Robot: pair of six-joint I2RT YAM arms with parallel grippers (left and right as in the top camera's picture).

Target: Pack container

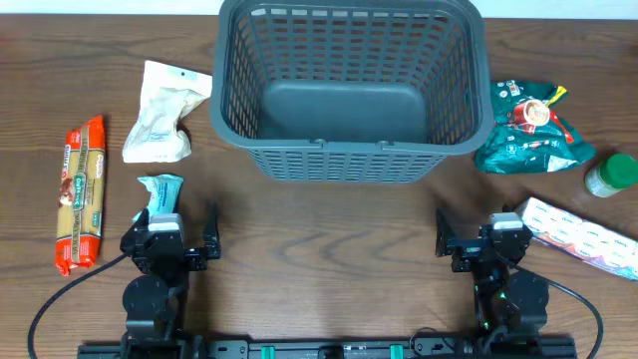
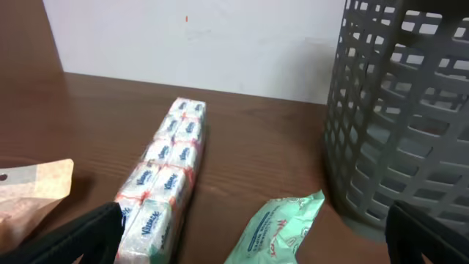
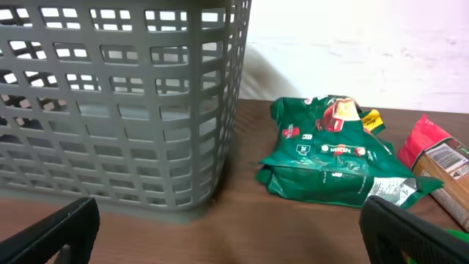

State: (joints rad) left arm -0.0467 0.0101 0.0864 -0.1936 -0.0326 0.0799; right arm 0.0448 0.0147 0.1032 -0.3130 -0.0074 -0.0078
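The dark grey lattice-sided container (image 1: 349, 150) stands at the back middle of the table, with nothing in it. It also shows in the left wrist view (image 2: 396, 125) and the right wrist view (image 3: 117, 110). My left gripper (image 1: 171, 229) is open and holds nothing, and a mint green packet (image 1: 159, 191) lies just ahead of it. In the left wrist view the jaws (image 2: 256, 238) stand wide on either side of that packet (image 2: 278, 227). My right gripper (image 1: 480, 235) is open and holds nothing, over bare table (image 3: 227, 231) in front of the container.
On the left lie a white pouch (image 1: 164, 110) and a long red packet (image 1: 82, 194). The left wrist view shows a long tissue pack (image 2: 165, 180) and a beige pouch (image 2: 29, 191). On the right are a green packet (image 1: 528, 130) (image 3: 330, 158), a green-lidded bottle (image 1: 610, 175) and a white pack (image 1: 578, 234).
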